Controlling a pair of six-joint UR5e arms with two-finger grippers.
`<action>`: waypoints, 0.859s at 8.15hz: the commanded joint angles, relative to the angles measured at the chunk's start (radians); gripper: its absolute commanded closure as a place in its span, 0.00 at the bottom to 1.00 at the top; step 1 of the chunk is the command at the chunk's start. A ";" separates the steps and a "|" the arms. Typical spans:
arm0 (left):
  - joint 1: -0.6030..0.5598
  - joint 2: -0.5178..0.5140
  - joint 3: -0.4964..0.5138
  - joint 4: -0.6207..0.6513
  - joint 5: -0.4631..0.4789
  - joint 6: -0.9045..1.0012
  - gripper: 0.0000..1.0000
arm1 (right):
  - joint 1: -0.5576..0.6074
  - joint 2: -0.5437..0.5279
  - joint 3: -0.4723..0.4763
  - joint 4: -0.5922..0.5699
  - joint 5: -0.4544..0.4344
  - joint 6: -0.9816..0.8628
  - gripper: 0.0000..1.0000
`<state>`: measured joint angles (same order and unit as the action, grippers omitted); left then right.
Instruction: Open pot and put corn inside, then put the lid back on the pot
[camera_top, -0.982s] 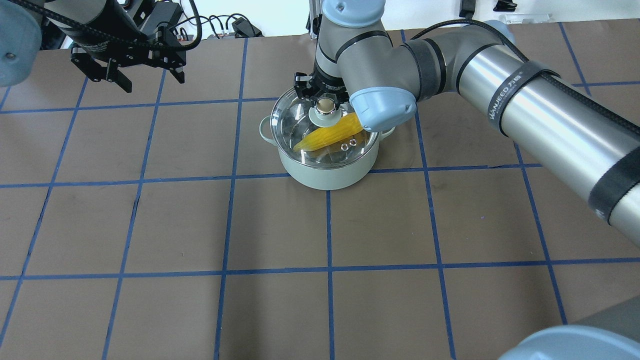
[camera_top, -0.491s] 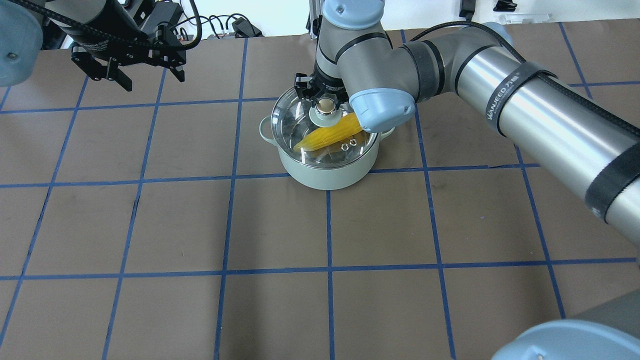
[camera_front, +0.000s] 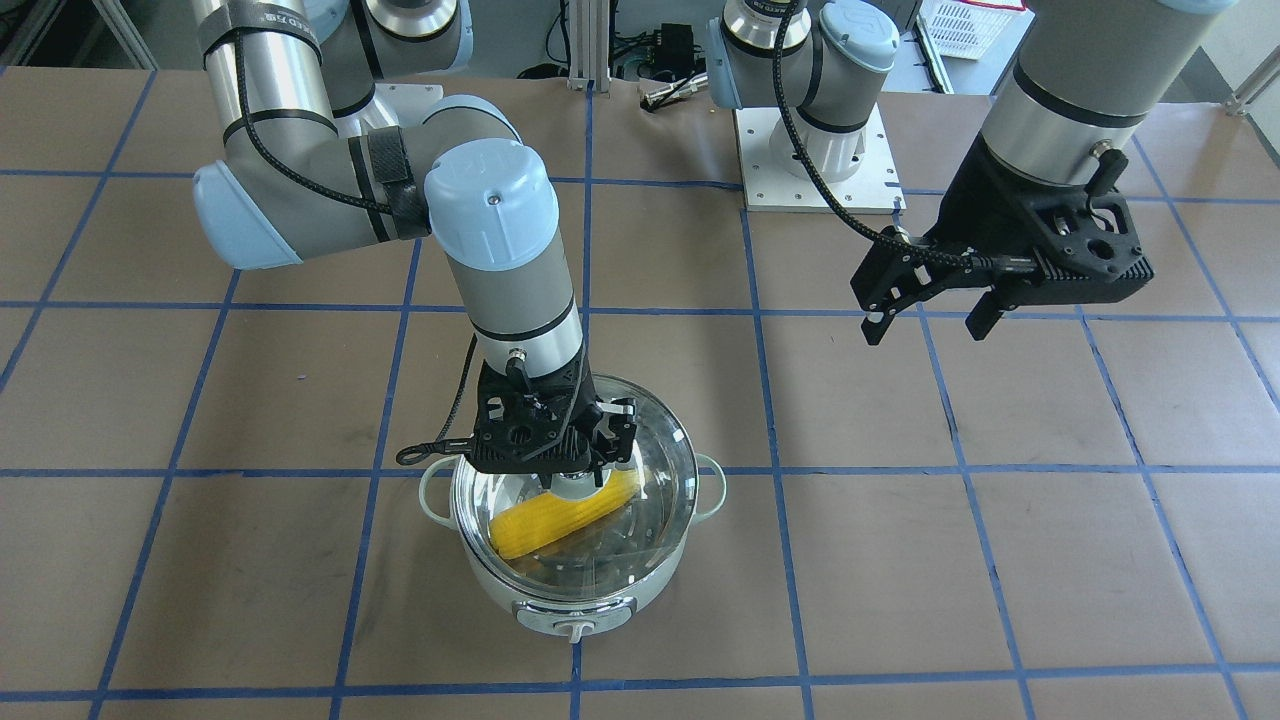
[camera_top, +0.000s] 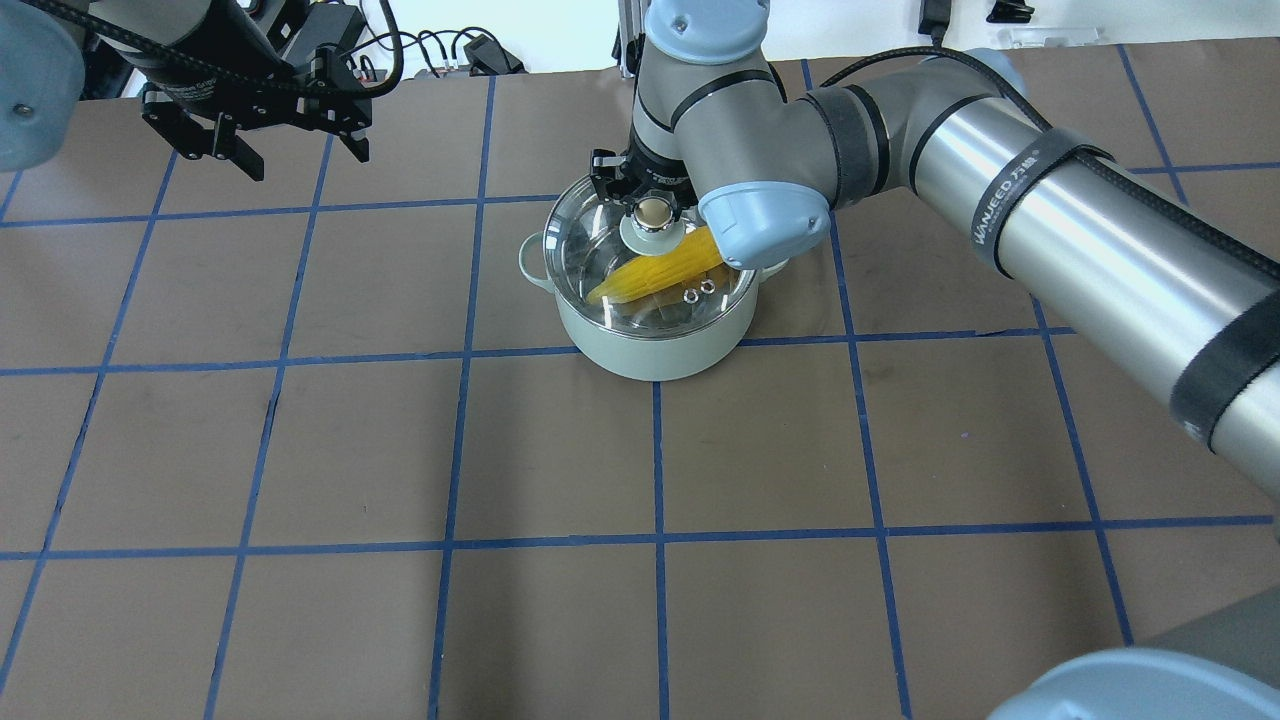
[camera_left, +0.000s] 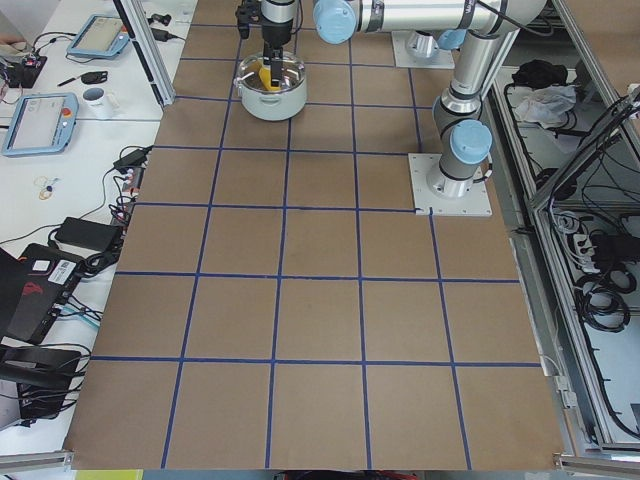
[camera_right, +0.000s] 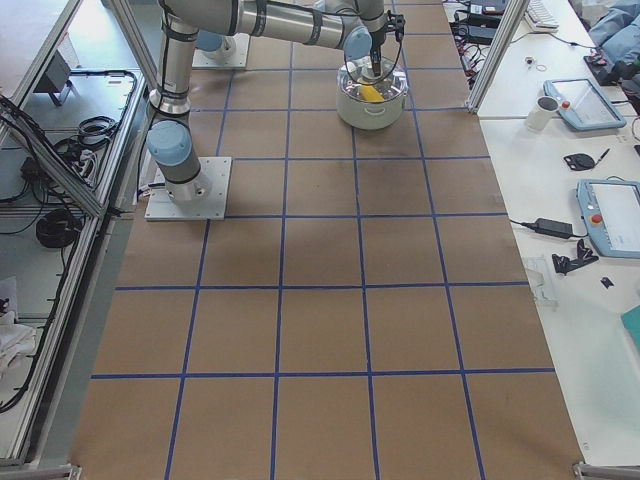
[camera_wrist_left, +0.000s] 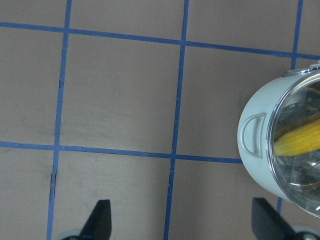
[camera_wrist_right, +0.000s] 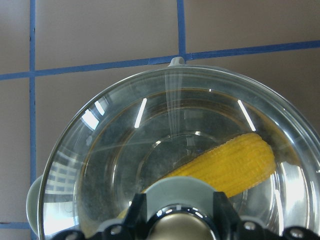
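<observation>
The pale mint-green pot stands on the table's far middle, its front knob facing away from me. The yellow corn lies slanted inside it. The clear glass lid sits on the pot's rim. My right gripper points straight down over the pot and is shut on the lid's beige-capped knob. In the right wrist view both fingers flank the knob above the corn. My left gripper hangs open and empty to the pot's left. Its wrist view shows the pot.
The table is brown with a blue tape grid. My arm's white base plate is bolted near the robot side. Side benches with teach pendants and cables lie beyond the table's long edge.
Almost nothing. My right arm's upper links have shifted slightly. The gripper stays on the knob and the lid stays on the pot. The left arm holds still.
</observation>
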<state>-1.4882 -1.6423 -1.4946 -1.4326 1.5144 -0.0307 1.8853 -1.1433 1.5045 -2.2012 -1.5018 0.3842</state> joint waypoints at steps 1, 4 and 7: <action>0.000 0.001 0.001 0.000 0.000 0.000 0.00 | 0.000 -0.004 0.000 0.004 -0.015 0.007 0.52; 0.000 0.001 0.001 0.000 0.000 0.000 0.00 | 0.000 -0.003 0.002 0.012 -0.045 0.005 0.51; 0.000 0.001 0.001 0.000 0.000 0.000 0.00 | 0.000 -0.001 0.002 0.006 -0.044 0.007 0.15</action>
<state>-1.4880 -1.6414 -1.4941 -1.4327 1.5140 -0.0307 1.8853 -1.1460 1.5063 -2.1900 -1.5445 0.3896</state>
